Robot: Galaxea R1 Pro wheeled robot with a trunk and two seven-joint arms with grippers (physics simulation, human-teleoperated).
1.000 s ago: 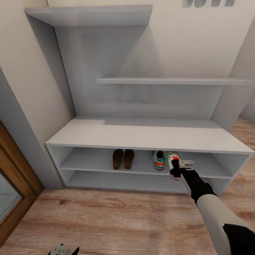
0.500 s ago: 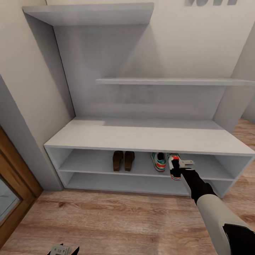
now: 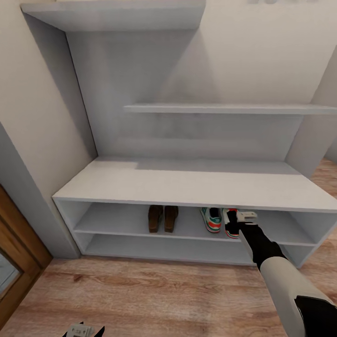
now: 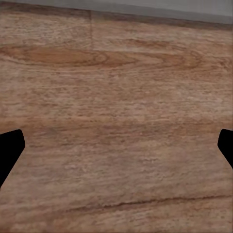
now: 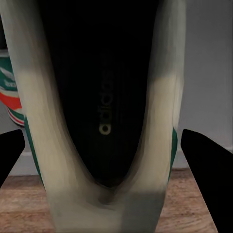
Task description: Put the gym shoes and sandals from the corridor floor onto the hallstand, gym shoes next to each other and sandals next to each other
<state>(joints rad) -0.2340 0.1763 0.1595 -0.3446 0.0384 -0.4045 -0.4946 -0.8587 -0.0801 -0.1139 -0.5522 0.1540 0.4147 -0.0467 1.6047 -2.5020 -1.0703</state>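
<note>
While the right gripper (image 3: 239, 221) grips the second gym shoe (image 3: 230, 223) at the hallstand's (image 3: 196, 183) upper shelf edge, its long axis points inward, just beside the first gym shoe (image 3: 211, 219).

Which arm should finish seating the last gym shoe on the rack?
Right. Its pincer is at the gym shoe on the upper shoe shelf; the left pincer hangs low over bare floor.
</note>
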